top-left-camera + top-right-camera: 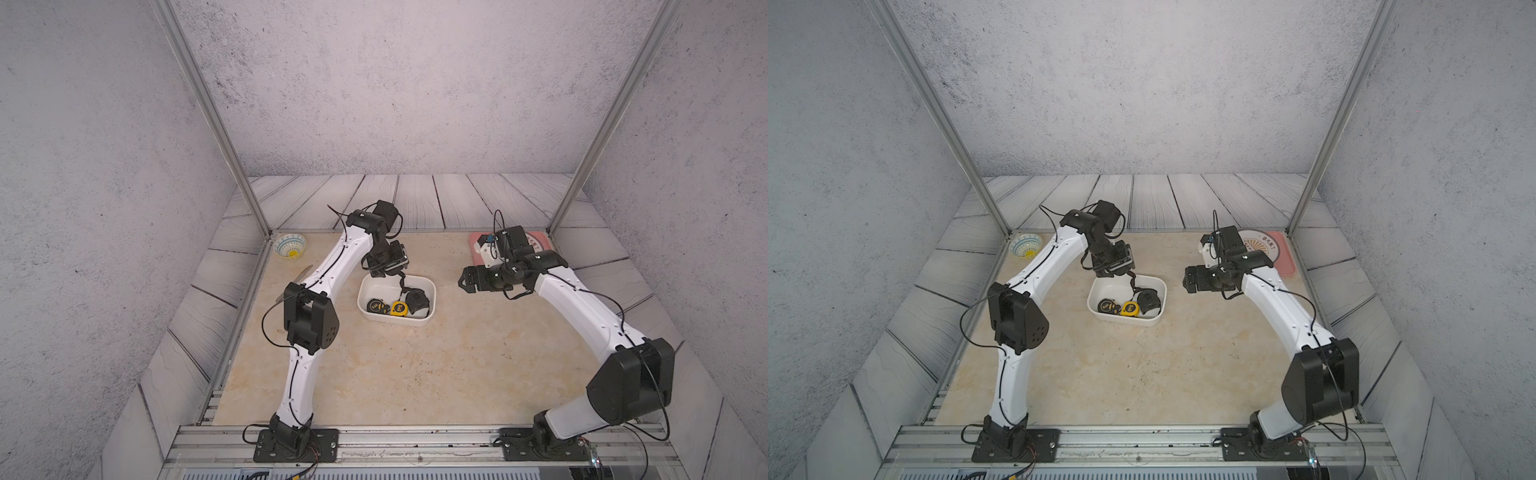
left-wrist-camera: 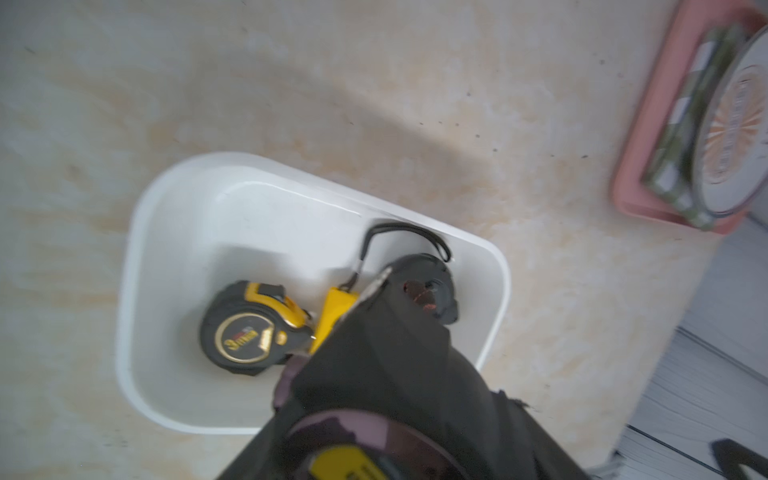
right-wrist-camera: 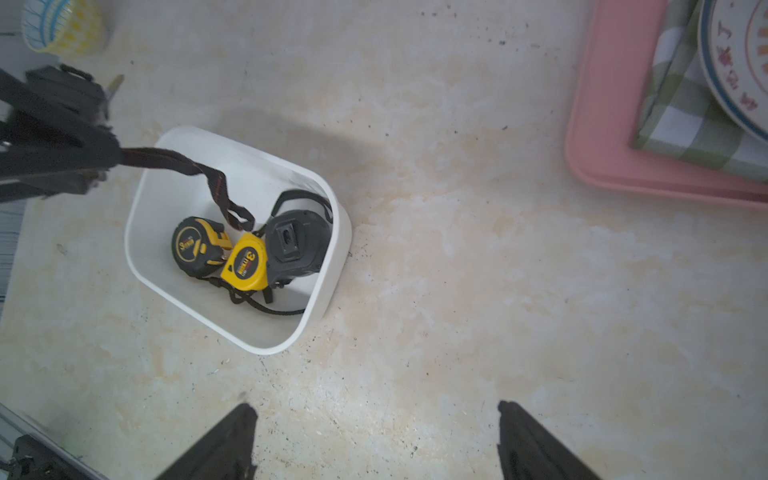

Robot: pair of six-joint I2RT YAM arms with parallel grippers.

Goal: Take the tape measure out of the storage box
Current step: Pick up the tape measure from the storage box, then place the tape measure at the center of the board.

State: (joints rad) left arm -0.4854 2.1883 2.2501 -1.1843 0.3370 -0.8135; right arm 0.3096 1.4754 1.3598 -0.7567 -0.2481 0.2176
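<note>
The box (image 3: pixel 324 286) sits mid-table (image 3: pixel 457 249) with three tapes packed along one end of its floor: a black-and-yellow tape (image 3: pixel 191 247), a yellow tape (image 3: pixel 247 262) wedged against it, and a larger grey tape (image 3: pixel 295 241) touching the yellow one and close to the wall. A fourth has been lifted out of the box. The left claw (image 3: pixel 109 156) is above the box's far rim, its jaws closed on the body of the fourth tape, whose black strap (image 3: pixel 208 174) hangs down into the box. The strap's lower end comes down by the top of the yellow tape. It hangs kinked rather than taut, so I judge it is loose at that end. The right claw (image 3: pixel 376 409) hovers over bare table just beside the box, jaws spread wide and empty, likely placed to steady the box or receive the tape. The main risk is the neighbouring tapes or the light box being dragged up too. A pink tray (image 3: pixel 602 124) and a bowl (image 3: pixel 62 25) stand well apart.
</note>
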